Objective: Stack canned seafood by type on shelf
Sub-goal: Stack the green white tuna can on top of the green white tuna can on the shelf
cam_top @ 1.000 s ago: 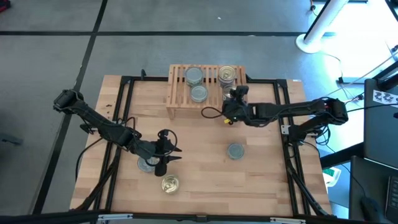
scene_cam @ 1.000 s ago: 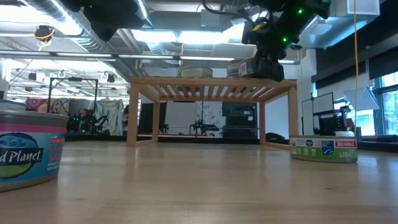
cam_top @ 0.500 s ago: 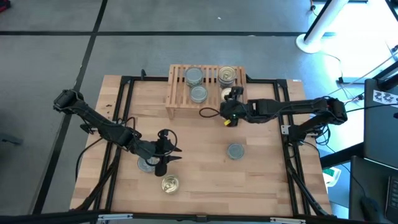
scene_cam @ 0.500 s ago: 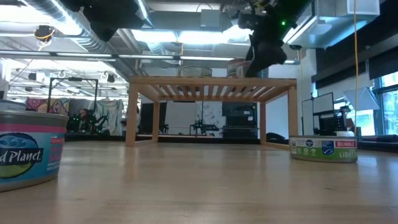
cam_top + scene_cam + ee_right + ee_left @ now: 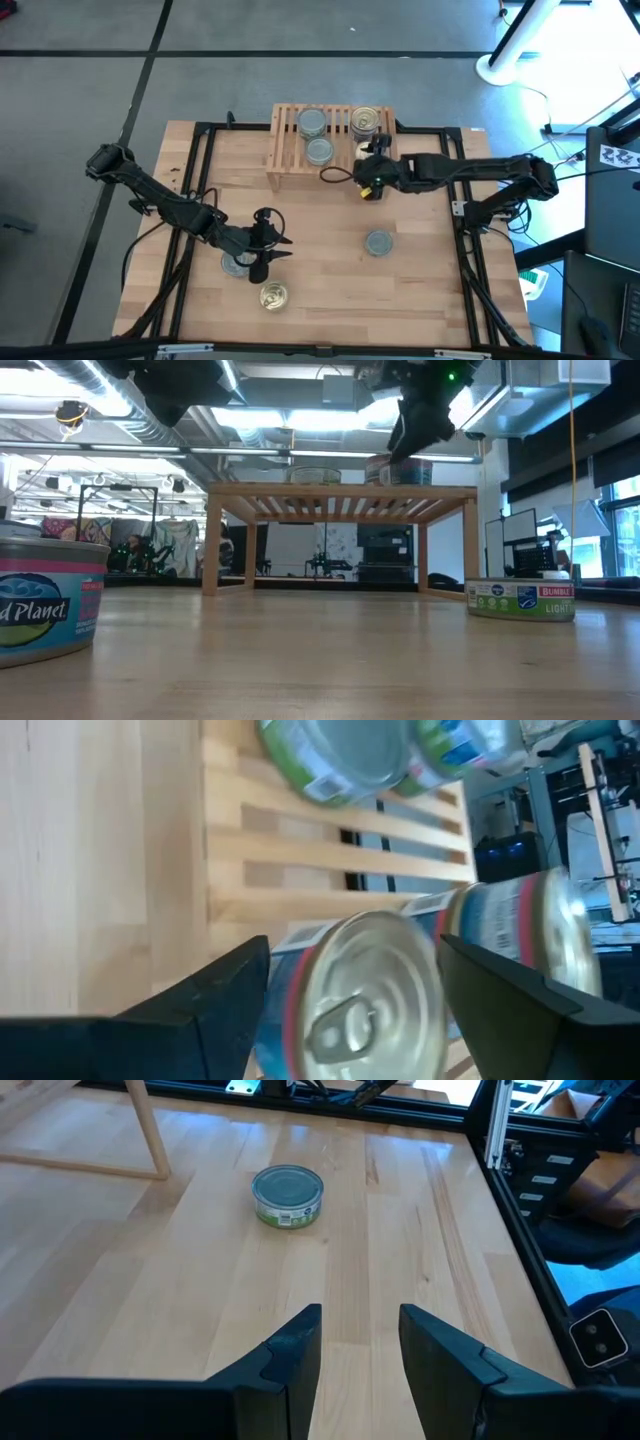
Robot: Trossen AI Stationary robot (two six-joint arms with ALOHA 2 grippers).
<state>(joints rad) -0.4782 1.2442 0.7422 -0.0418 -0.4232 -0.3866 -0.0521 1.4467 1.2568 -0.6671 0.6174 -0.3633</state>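
The light-wood shelf point(image 5: 330, 140) stands at the table's far edge. On its slats sit two silver-topped tins point(image 5: 312, 122) point(image 5: 319, 150) and two gold-topped tins point(image 5: 366, 122) point(image 5: 360, 1000). My right gripper point(image 5: 415, 440) hangs open just above the nearer gold tin point(image 5: 402, 470), its fingers on either side and clear of it. A silver tin point(image 5: 378, 242) lies on the table's right half. Another silver tin point(image 5: 237, 265) and a gold tin point(image 5: 273, 295) lie near the front left. My left gripper point(image 5: 268, 245) hovers open beside these two, holding nothing.
Black frame rails point(image 5: 200, 170) run along the table's left, right and far sides. In the low view, one tin point(image 5: 40, 600) stands close at the left and one point(image 5: 520, 600) at the right. Bare wood lies between the shelf and the loose tins.
My right gripper has risen off the gold tin on the shelf, drawn back a little toward the table's near edge and tipped its fingers up, staying open. The tin stays on the slats.
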